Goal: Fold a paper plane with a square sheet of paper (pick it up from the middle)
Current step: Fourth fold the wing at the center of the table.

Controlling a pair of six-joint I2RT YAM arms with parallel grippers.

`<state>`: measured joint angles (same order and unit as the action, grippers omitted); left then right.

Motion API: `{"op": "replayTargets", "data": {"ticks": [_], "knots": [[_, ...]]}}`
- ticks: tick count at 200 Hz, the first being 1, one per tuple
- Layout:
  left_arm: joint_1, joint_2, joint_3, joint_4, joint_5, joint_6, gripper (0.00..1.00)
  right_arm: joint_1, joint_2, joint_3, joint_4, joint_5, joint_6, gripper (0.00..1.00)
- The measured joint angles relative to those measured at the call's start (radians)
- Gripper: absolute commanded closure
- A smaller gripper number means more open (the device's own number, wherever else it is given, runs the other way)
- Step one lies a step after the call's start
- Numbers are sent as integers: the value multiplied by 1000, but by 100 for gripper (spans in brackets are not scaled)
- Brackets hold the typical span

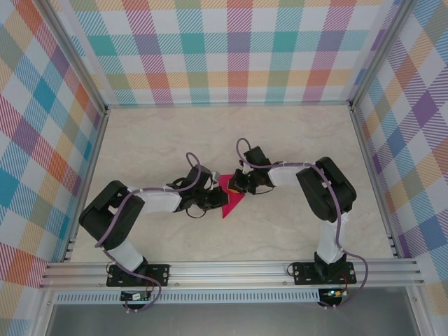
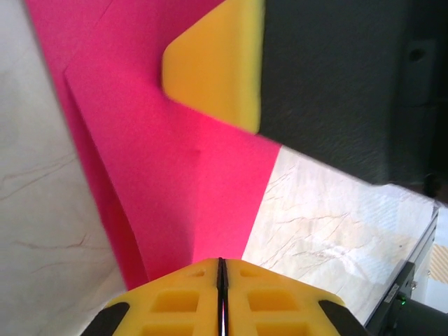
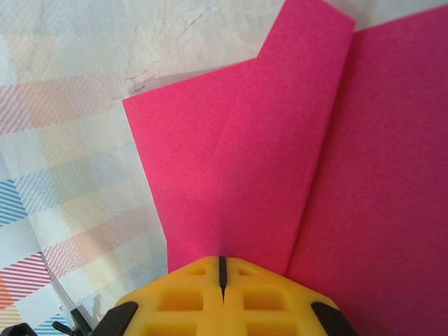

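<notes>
The magenta-pink paper (image 1: 230, 199) lies partly folded on the table, a pointed shape with its tip toward the near edge. In the left wrist view the paper (image 2: 161, 168) shows a long crease and a folded edge along its left side. In the right wrist view the paper (image 3: 280, 154) has a narrow flap folded over it. My left gripper (image 1: 214, 201) is shut, and its tips (image 2: 221, 260) rest on the paper's near part. My right gripper (image 1: 241, 184) is shut too, tips (image 3: 222, 259) down on the sheet from the opposite side. One right finger (image 2: 213, 66) lies on the paper.
The marble tabletop (image 1: 294, 140) stretches around the paper. Plaid walls (image 1: 231, 49) and metal rails enclose it at the back and both sides. A metal frame rail (image 1: 231, 269) runs along the near edge by the arm bases.
</notes>
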<state>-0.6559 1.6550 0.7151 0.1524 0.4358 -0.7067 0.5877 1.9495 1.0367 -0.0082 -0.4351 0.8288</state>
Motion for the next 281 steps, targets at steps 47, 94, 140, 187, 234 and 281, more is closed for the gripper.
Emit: {"op": "replayTargets", "data": {"ticks": [47, 94, 140, 187, 234, 281], "knots": [[-1, 13, -4, -66, -11, 19, 92, -3, 3, 5, -9, -6, 0, 99], [-3, 26, -3, -68, -10, 19, 94, -3, 5, 7, -11, -8, 0, 99], [-4, 12, 2, -85, -10, 28, 93, -3, 5, 8, -13, -8, 0, 99], [-35, -78, 2, -103, -37, 29, 93, -4, 5, 8, -13, -8, -1, 99], [-72, -114, -61, -98, -82, -5, 93, -4, 7, 13, -18, -9, -1, 99], [-98, -90, -76, -94, -106, -33, 96, -5, 13, 19, -20, -16, -4, 99]]}}
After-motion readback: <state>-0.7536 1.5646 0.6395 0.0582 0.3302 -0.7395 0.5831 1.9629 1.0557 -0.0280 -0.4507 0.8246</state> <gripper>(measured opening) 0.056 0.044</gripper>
